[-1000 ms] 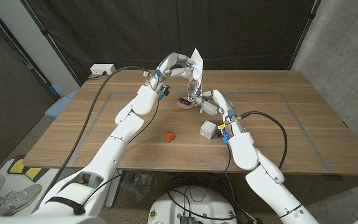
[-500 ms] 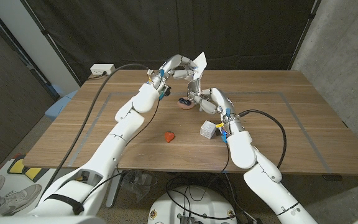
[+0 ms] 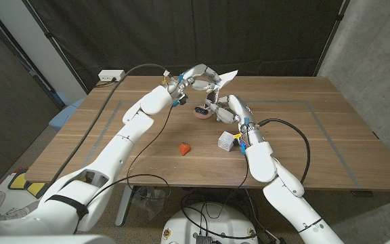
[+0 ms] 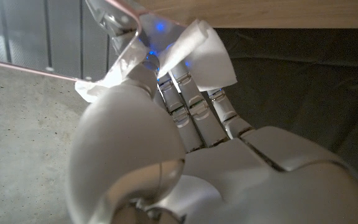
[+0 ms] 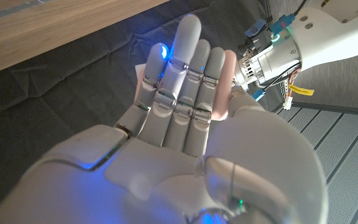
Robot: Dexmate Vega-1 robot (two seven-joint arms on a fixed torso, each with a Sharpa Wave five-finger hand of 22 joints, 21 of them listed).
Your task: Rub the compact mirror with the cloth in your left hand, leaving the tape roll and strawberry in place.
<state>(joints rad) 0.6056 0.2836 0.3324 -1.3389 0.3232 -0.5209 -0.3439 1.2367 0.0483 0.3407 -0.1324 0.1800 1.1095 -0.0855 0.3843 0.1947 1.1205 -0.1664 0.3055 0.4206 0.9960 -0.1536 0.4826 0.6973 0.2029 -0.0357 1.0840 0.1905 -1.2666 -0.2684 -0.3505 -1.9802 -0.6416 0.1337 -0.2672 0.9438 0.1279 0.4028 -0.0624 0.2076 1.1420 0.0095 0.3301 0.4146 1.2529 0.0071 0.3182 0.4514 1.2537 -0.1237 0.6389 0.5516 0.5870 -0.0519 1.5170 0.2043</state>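
My left hand [image 3: 198,76] grips the white cloth [image 3: 226,75] raised over the table [image 3: 330,135], my right hand [image 3: 225,107] just below holds the open compact mirror [image 3: 202,112], with the tape roll [image 3: 226,141] and strawberry [image 3: 185,148] nearer me.

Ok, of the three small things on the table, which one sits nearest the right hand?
The pink compact mirror: the right hand is right against it, while the white cube lies by the forearm and the red strawberry farther out.
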